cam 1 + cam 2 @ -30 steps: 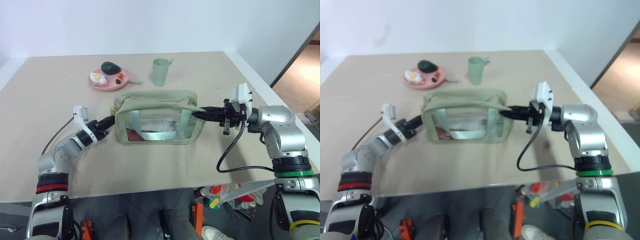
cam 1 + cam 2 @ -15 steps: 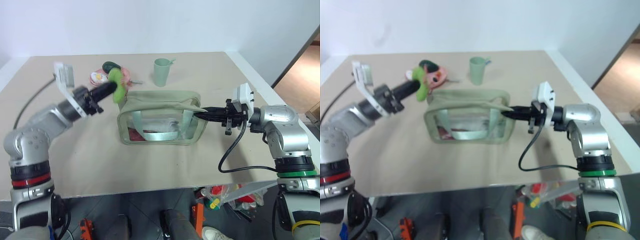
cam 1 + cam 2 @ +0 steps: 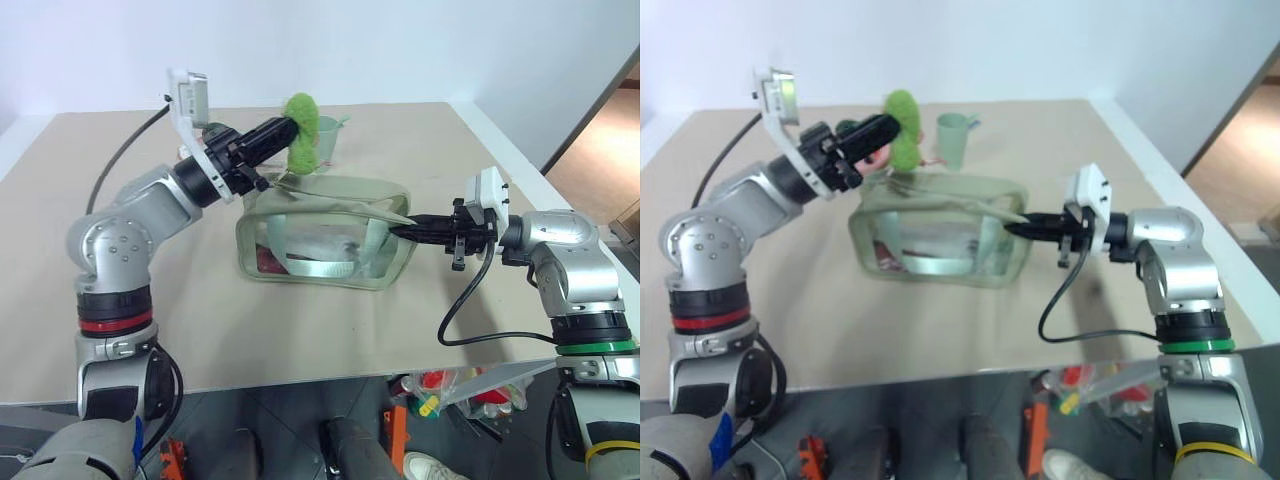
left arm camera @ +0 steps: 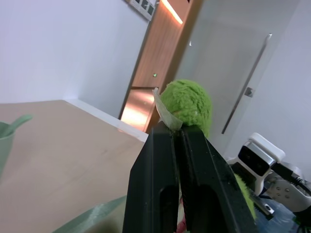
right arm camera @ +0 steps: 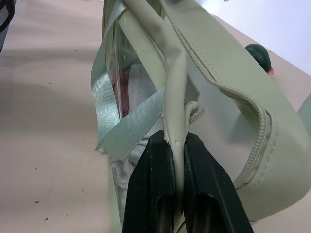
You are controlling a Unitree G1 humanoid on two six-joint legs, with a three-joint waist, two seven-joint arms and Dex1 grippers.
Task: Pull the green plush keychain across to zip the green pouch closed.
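- The surface (image 3: 300,330) in front of me is a wide beige top with a matte finish, and its near edge runs straight across below my arms.
- Behind it I see a plain white wall (image 3: 400,50), evenly lit, with a soft blue tint.
- Off my right side the surface ends at a pale edge, and a wooden floor (image 3: 600,160) shows past it.
- Below the near edge lies a dark grey floor (image 3: 280,420).
- From my left wrist I see a wooden door (image 4: 160,58) with a warm strip of light (image 4: 172,10) above it, beside a grey panel with a long bar handle (image 4: 245,82).
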